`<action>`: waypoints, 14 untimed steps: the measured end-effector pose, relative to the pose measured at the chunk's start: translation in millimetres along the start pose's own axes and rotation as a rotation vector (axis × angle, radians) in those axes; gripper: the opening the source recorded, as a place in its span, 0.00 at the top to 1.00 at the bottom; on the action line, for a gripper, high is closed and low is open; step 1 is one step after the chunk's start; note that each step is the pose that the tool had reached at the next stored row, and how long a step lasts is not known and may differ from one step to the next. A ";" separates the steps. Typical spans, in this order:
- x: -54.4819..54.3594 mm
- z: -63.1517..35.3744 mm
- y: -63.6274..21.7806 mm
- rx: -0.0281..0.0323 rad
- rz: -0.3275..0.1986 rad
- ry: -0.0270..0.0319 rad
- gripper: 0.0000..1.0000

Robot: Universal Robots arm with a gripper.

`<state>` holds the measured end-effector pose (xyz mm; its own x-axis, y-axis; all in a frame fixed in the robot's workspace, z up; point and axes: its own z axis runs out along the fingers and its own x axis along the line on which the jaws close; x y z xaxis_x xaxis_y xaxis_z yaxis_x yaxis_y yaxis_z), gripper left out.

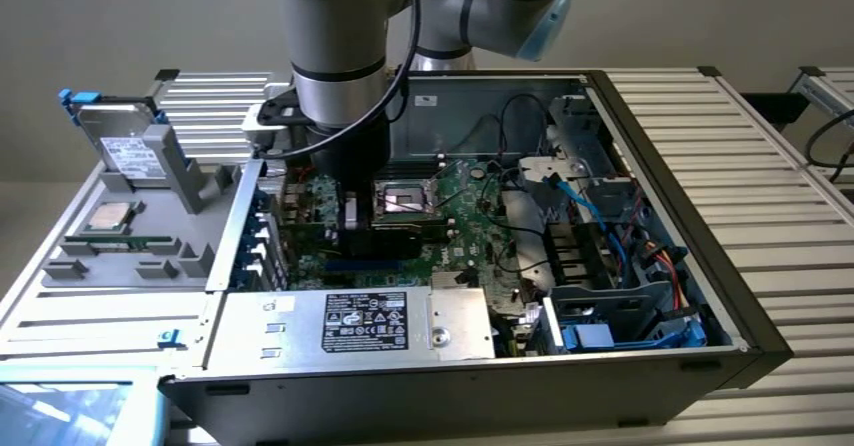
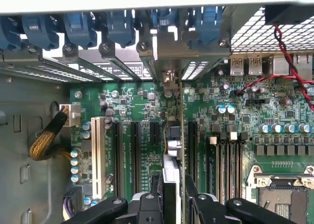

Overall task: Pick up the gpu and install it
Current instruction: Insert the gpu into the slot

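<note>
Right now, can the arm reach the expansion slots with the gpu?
Likely yes: the tool grips the gpu edge-on over the black slots, and no cable crosses the motherboard there.

My arm (image 1: pixel 340 56) points straight down, wrist vertical, the gripper (image 2: pixel 171 194) with its fingers (image 2: pixel 156 187) clamped on the gpu (image 2: pixel 170 160), held edge-on.

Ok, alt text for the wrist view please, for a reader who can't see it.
The gripper holds the gpu edge-on over the green motherboard, standing among the black expansion slots. Blue slot latches line the case wall beyond the card, and a CPU socket sits beside the memory slots.
</note>
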<state>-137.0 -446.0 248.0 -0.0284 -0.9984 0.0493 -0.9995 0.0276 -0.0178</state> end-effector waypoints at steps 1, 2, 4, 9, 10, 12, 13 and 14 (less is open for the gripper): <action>0.0 0.0 0.0 0.0014 0.000 0.0000 0.72; 0.0 0.1 0.0 0.0017 0.000 0.0001 0.72; 0.0 0.4 0.5 0.0019 0.000 0.0000 0.72; 0.0 0.7 1.4 0.0036 0.000 -0.0005 0.72; 0.0 0.7 1.4 0.0038 0.000 -0.0007 0.72; 0.0 0.7 1.4 0.0038 0.000 -0.0008 0.72; 0.0 0.8 1.4 0.0038 0.000 -0.0008 0.72; 0.0 0.8 1.4 0.0038 0.000 -0.0008 0.72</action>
<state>-138.4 -446.0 247.2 -0.0286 -0.9984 0.0484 -0.9994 0.0276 -0.0217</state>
